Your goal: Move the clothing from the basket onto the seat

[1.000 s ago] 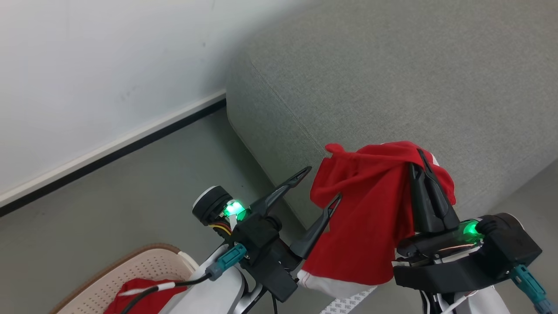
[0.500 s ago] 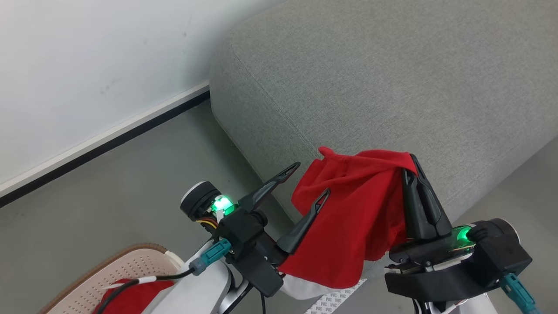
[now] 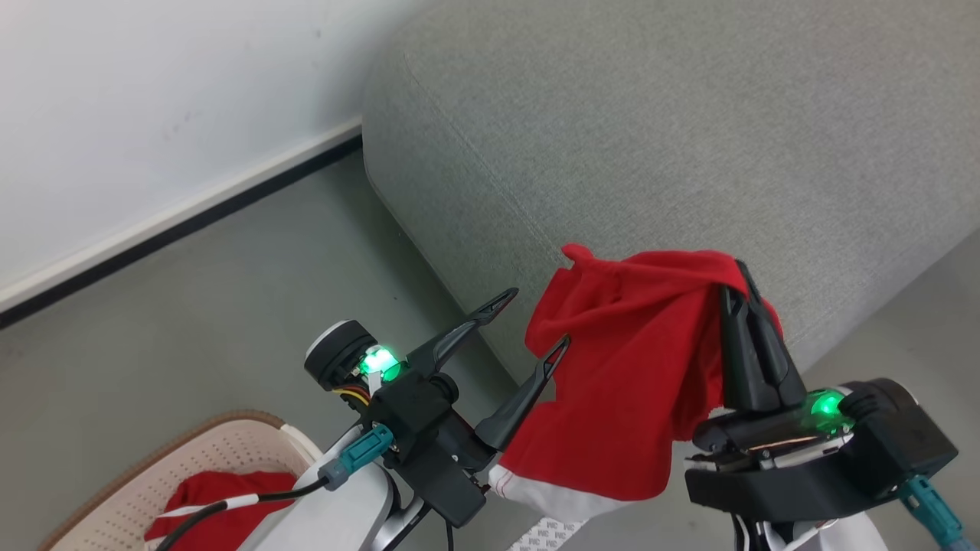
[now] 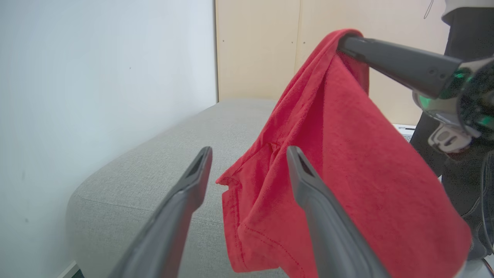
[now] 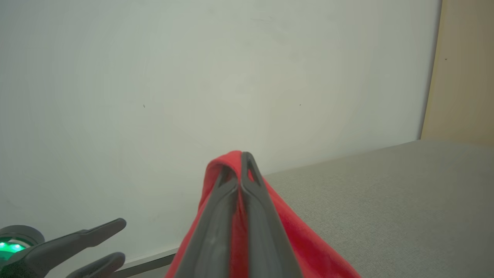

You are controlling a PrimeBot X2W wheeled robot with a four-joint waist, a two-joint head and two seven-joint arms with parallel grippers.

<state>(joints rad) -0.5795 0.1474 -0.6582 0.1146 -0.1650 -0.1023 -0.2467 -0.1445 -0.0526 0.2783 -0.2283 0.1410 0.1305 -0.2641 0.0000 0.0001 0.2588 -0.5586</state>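
Right gripper point(image 3: 743, 279) is pinching the soft red garment point(image 3: 628, 383), grey fabric sofa seat point(image 3: 651, 138) dead ahead. Left gripper point(image 3: 534, 320) is wide, empty.

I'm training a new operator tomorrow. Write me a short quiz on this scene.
1. True or false: the left pincer is open.
2. What does the right pincer hold? A a shoe; B a red garment; C nothing.
3. Fill in: a second garment lies in the ___.

Key: 1 true; 2 B; 3 basket.
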